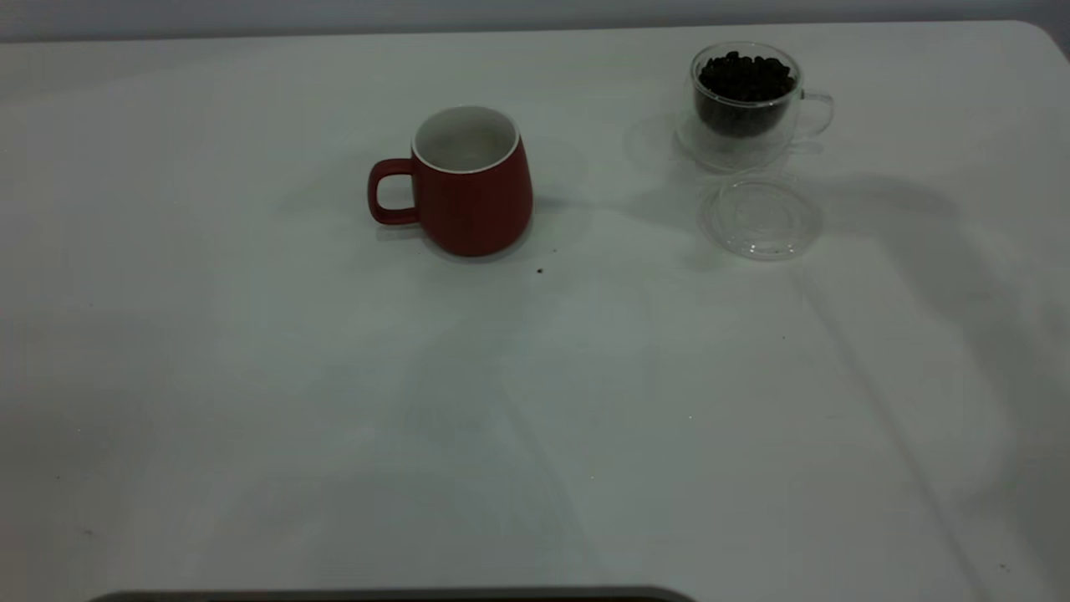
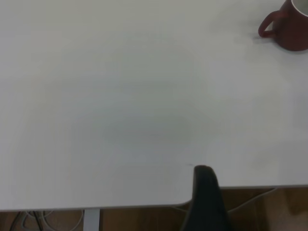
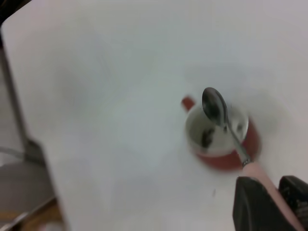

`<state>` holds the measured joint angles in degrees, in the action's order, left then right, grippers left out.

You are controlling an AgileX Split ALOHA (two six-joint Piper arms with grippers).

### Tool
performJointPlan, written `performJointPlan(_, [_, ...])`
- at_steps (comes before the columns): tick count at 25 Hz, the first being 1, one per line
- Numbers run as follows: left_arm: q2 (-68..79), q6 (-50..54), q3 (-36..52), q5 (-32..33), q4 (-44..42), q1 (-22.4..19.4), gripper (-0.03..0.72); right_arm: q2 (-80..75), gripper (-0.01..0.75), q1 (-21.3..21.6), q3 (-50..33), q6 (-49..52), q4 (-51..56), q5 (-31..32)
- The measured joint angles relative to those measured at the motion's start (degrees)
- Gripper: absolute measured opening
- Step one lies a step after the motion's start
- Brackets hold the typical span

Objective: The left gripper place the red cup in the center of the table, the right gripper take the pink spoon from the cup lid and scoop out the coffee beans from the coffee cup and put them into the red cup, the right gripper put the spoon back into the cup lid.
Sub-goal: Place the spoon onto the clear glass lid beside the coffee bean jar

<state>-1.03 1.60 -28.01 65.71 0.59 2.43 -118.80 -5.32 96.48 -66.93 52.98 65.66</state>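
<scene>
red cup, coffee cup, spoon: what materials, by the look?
Red cup: likely glazed ceramic, opaque dark red with a white inside. Coffee cup: clear double-walled glass or plastic, with beans visible through it. Pink spoon, held by the right claw: shiny metal bowl; matte pink handle, material unclear.

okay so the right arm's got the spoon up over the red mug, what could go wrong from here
1. The right gripper holds the pink spoon only by the end of its handle, so it may twist or slip.
2. The cup lid is clear and shallow, close beside the coffee cup; setting the spoon back could bump the cup or let the spoon roll off.
3. The spoon's bowl hangs high over the red cup; lowering it too soon might clip its rim.
</scene>
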Motion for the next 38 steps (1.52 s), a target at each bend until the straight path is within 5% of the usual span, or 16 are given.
performJointPlan(7, [0.0,0.0,0.0,0.0,0.0,0.0,0.586,0.2,0.095,16.8,-12.7,7.9,-3.5,2.5])
performJointPlan(11, [0.0,0.0,0.0,0.0,0.0,0.0,0.586,-4.8,0.095,22.4,-18.8,8.7,-1.6,-0.7])
performJointPlan(23, [0.0,0.0,0.0,0.0,0.0,0.0,0.586,-18.3,0.095,23.8,-19.5,3.7,15.8,-6.3])
performJointPlan(38, [0.0,0.0,0.0,0.0,0.0,0.0,0.586,-23.8,0.095,23.0,-19.5,1.9,18.0,-9.6])
